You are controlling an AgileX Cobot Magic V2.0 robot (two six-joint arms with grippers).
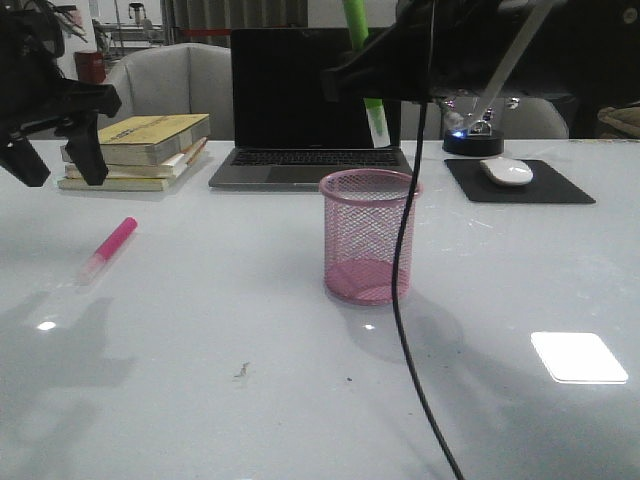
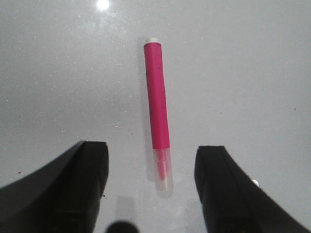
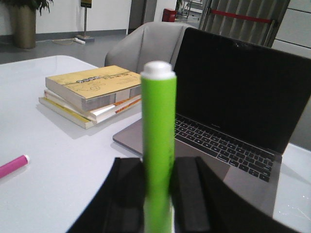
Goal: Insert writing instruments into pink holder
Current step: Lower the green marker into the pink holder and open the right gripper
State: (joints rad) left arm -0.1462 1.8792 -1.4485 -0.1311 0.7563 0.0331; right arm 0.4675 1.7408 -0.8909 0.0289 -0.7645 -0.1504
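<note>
Green marker (image 3: 158, 145) is being held upright between the closed fingers of the right gripper (image 3: 158, 204), its lower tip hanging above the open mouth of the pink holder (image 1: 368, 250), as is being shown in the front view. The left gripper (image 2: 151, 189) is being kept wide apart over the pink marker (image 2: 158, 114), which is lying flat on the white table (image 1: 200, 400), well apart from the holder on the robot's left. Both markers are being judged light, rigid and smooth-walled; slipping is therefore being considered likely if the grasp is placed near an end. A hold across the middle of the coloured barrel is being advised, the pale translucent end being left free. The mesh holder is being judged light and easily tipped if its rim is struck. Beyond the holder, a laptop (image 1: 315, 110), a stack of books (image 1: 140, 150) and a mouse (image 1: 507, 171) on its pad are being shown.
</note>
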